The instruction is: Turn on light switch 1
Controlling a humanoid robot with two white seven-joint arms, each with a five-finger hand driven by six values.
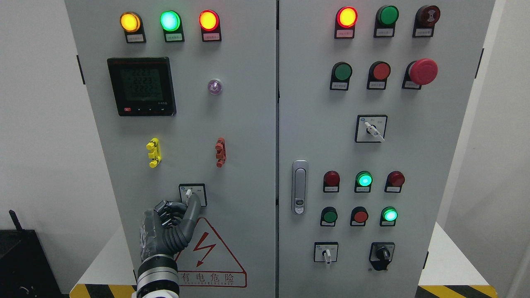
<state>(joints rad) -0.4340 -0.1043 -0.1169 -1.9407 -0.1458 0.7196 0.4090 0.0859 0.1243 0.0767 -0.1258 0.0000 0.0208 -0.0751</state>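
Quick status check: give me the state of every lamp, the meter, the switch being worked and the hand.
Top left lamps: yellow, green, red, all lit.
Meter: display on, digits unreadable.
Top right red lamp: lit.
Lower right green lamps: two lit.
Dark red lamps: unlit.
Left hand: fingers curled, one finger at the switch.
Rotary switch: position unclear.

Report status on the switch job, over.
Left robot hand raised at the left cabinet door, one finger extended, tip at the rotary switch. Right robot hand out of view. Switch knob partly covered by the finger; nothing else in the way.
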